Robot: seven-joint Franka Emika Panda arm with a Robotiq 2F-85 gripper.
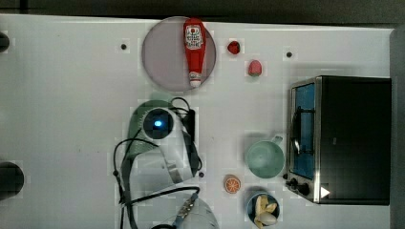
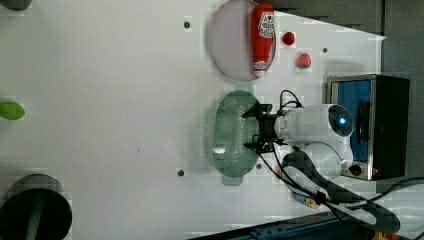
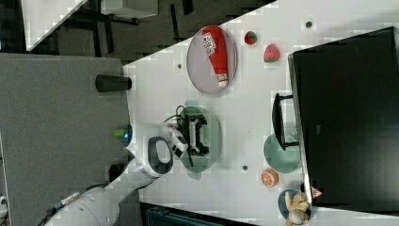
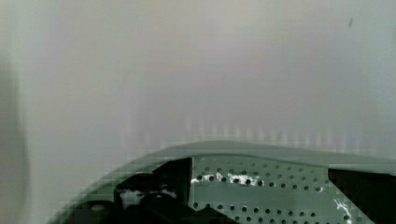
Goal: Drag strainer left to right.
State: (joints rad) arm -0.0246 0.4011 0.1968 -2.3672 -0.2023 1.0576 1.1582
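Observation:
The strainer (image 2: 227, 132) is a pale green oblong colander with small holes, lying on the white table below the plate in the left view. My gripper (image 2: 251, 129) is open, its two black fingers (image 2: 250, 113) spread wide over the strainer's edge nearest the arm. In the right view the gripper (image 3: 199, 135) sits low over the strainer (image 3: 212, 136). The wrist view shows the strainer's rim and perforated wall (image 4: 257, 186) between the two dark fingers (image 4: 154, 189), with nothing clamped. From the top view my arm's wrist (image 1: 158, 125) covers most of the strainer (image 1: 137, 119).
A grey plate (image 1: 162, 57) with a red ketchup bottle (image 1: 194, 50) lies just beyond the strainer. Two strawberries (image 1: 254, 67), a green mug (image 1: 264, 159), an orange slice (image 1: 232, 183), a bowl of banana (image 1: 262, 207) and a toaster oven (image 1: 353, 138) fill the top view's right.

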